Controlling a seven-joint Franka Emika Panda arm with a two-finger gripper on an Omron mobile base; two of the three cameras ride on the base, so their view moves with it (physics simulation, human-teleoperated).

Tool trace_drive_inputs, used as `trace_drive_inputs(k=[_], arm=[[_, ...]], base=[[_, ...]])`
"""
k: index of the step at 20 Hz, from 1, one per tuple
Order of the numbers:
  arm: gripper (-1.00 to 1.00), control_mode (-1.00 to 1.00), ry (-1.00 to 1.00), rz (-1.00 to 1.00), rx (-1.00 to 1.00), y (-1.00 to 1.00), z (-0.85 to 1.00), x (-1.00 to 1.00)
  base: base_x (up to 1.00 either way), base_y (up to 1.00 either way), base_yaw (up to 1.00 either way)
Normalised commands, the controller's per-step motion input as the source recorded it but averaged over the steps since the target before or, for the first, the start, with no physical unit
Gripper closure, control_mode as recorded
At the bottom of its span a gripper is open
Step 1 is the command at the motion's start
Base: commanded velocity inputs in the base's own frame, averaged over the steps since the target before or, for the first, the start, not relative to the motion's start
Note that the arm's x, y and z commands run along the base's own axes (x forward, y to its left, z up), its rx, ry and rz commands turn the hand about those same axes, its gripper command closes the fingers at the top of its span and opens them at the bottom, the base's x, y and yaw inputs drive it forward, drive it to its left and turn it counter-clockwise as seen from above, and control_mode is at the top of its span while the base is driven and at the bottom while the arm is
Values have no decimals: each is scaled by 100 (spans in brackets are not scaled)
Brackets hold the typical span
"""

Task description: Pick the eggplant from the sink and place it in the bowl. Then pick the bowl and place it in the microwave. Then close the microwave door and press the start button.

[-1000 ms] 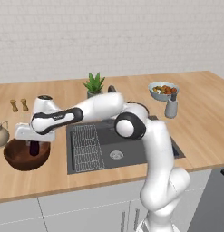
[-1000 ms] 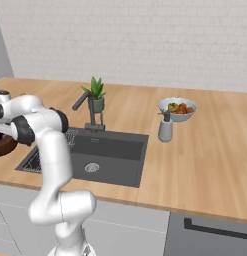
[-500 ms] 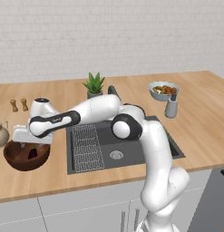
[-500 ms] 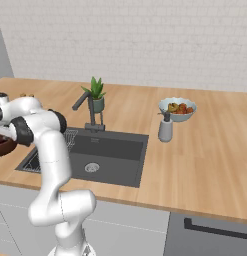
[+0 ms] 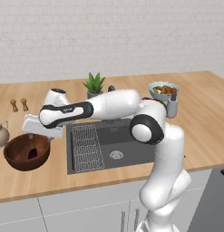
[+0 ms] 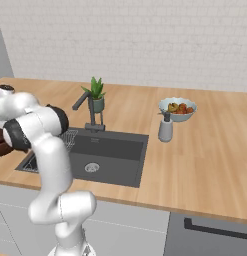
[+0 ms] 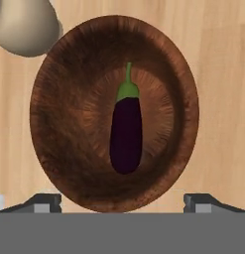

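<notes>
Spread wide, the hand is held above the bowl, its two dark fingertips seen far apart at the bottom of the hand view, one to each side of the bowl's near rim, with nothing between them. In the left base view the hand is seen at the end of the outstretched arm, just over the far rim of the bowl.

At the far left of the counter a pale jug is seen just beside the bowl, and two small wooden shakers are set further back. The eggplant is found lying in the bottom of the bowl, its green stem pointing away from the hand; in the left base view it is glimpsed as a dark shape inside the bowl.

To the right of the bowl the sink is sunk into the counter, with a wire rack in its left part and a round drain near the middle. Behind the sink a potted plant is placed, with the dark faucet just beside it. Further right a grey dispenser is set near a pale bowl of food.
</notes>
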Motion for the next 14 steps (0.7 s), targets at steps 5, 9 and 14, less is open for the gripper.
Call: trace_drive_inputs(k=[5, 9, 14], arm=[[-100, -100, 0, -7, 9, -68, -14, -13], [-100, -100, 2, -5, 0, -19, -26, 1], [-100, -100, 4, -3, 0, 20, -5, 29]], base=[[0, 0, 0], [0, 0, 0], [0, 0, 0]])
